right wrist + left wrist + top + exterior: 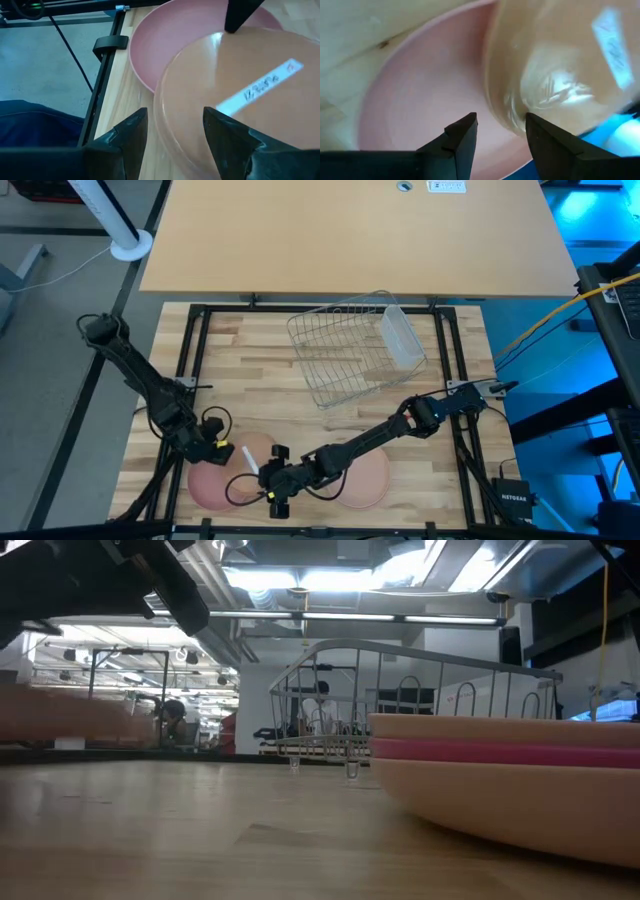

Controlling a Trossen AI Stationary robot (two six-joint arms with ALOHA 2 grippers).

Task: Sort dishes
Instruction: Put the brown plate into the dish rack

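Observation:
A pink plate point(210, 485) point(415, 100) lies at the table's near left. A translucent tan plate point(250, 450) point(240, 100) with a white label overlaps its right side and sits above it. My left gripper point(220, 447) point(497, 135) hovers open over the two, by the tan plate's rim. My right gripper point(265, 477) point(172, 135) reaches in from the right, open, its fingers either side of the tan plate's near rim. At the near right stands a stack: a tan plate point(500, 726) on a magenta one point(500, 750) on a peach one point(500, 800).
A silver wire rack point(345, 350) stands at the table's far middle with a clear plastic cup point(402, 340) at its right end. A black frame point(195, 350) borders the wooden top. Bare wood lies between the rack and the plates. People show in the room behind.

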